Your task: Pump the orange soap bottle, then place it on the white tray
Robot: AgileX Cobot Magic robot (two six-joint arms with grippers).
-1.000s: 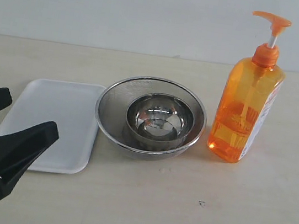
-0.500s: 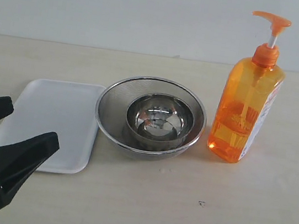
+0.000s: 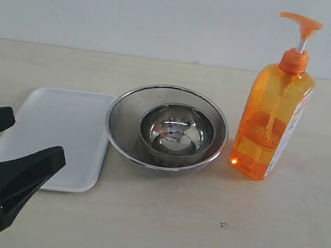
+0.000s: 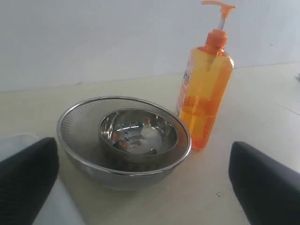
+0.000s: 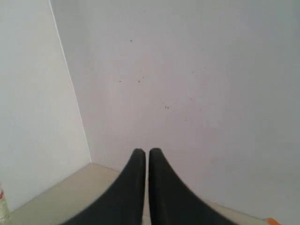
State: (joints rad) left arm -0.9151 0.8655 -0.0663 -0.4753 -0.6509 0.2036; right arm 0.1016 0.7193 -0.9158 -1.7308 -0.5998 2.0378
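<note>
Orange soap bottle (image 3: 271, 123): standing upright, frame right, just beside strainer (image 3: 123, 118). White tray (image 3: 60, 128): lying left. Left gripper (image 3: 37, 135): hovering lower left, jaws spread, empty. Right gripper (image 5: 146, 152): sitting clenched, empty.

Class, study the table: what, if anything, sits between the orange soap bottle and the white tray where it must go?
The mesh strainer, a steel bowl nested inside it, sits directly between the orange soap bottle and the white tray.

I see a round mesh strainer (image 3: 127, 113) mid-table, a steel bowl (image 3: 176, 133) nested inside it; both sit on the pale tabletop (image 3: 197, 246); a dark speck (image 3: 223, 225) lies nearer, rightward; a white wall (image 3: 138, 9) stands behind.
</note>
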